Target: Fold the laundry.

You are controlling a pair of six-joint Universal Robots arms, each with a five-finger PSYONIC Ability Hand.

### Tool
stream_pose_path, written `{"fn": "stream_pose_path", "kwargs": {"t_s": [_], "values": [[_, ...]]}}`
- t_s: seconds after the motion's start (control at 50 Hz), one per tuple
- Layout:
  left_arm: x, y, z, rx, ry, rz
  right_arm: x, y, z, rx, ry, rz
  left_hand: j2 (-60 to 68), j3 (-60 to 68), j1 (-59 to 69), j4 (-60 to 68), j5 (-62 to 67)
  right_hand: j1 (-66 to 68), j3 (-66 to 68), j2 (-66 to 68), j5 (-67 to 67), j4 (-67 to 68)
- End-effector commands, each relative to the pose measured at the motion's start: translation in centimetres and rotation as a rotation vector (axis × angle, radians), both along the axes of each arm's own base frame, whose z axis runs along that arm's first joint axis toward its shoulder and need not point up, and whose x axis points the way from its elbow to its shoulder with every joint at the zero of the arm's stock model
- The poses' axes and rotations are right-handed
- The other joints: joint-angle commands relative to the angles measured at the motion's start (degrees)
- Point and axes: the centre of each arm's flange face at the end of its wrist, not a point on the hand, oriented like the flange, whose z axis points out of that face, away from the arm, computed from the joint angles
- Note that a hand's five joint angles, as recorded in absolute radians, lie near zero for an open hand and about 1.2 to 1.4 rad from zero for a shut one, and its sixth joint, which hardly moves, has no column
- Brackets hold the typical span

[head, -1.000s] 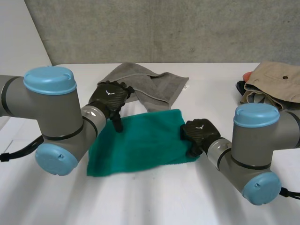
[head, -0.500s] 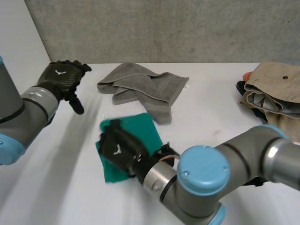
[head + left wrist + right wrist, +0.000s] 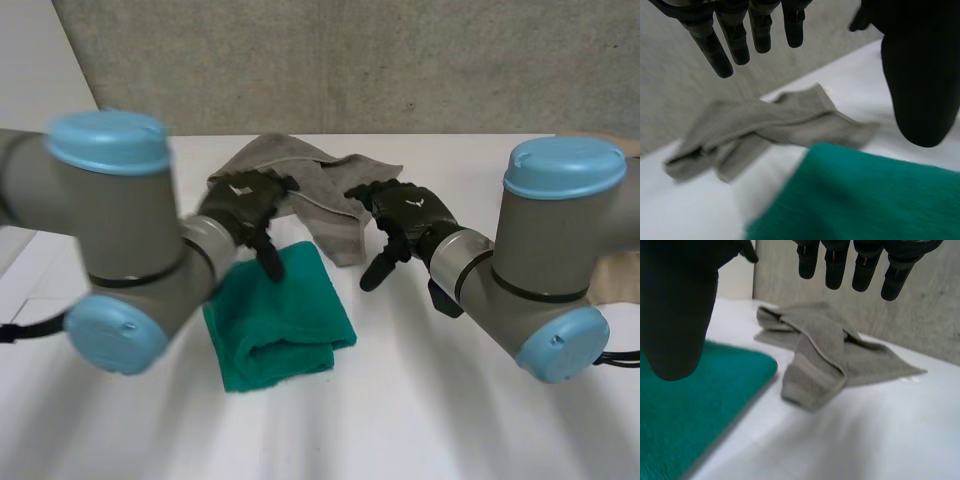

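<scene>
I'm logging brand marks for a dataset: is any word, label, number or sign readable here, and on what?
No readable words or numbers.
Left hand: small white emblem on its back, no letters.
Right hand: the same white emblem.
Green towel, grey towel: no label visible.

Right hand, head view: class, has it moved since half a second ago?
Yes. The right hand has left the green cloth and moved away from the robot, and is now open beside the grey towel.
</scene>
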Motion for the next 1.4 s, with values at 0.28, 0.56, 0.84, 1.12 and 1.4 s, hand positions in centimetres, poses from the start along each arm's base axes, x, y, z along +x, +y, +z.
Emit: {"fn": "stream_pose_path", "kwargs": {"t_s": [0.28,0.56,0.84,1.12,1.4], "values": [[5.2,-2.3,-8.0,0.129,-0.397,0.168,6.4,3.8,-4.3,0.030,0.117,0.191,-1.5,-2.0,-1.2,-1.5,-2.8,-2.5,-1.9,-1.7,-2.8,-2.1],[6.8,-2.2,-9.1,0.074,-0.529,0.085,7.6,3.1,-7.7,0.040,0.220,0.192,-1.5,-2.0,-1.2,-1.5,-2.8,-2.5,-1.9,-1.7,-2.8,-2.1],[6.0,-2.8,3.2,-0.217,-0.286,0.044,7.8,6.8,-1.9,-0.260,0.338,0.214,-1.5,-2.0,-1.2,-1.5,-2.8,-2.5,-1.9,-1.7,-2.8,-2.1],[3.2,2.7,9.3,-0.144,0.015,-0.576,6.8,15.2,-7.9,-0.376,0.334,0.359,-1.5,-2.0,-1.2,-1.5,-2.8,-2.5,-1.9,-1.7,-2.8,-2.1],[2.6,4.2,7.9,-0.096,-0.030,-0.666,8.4,13.3,-10.3,-0.444,0.290,0.320,-1.5,-2.0,-1.2,-1.5,-2.8,-2.5,-1.9,-1.7,-2.8,-2.1]]}}
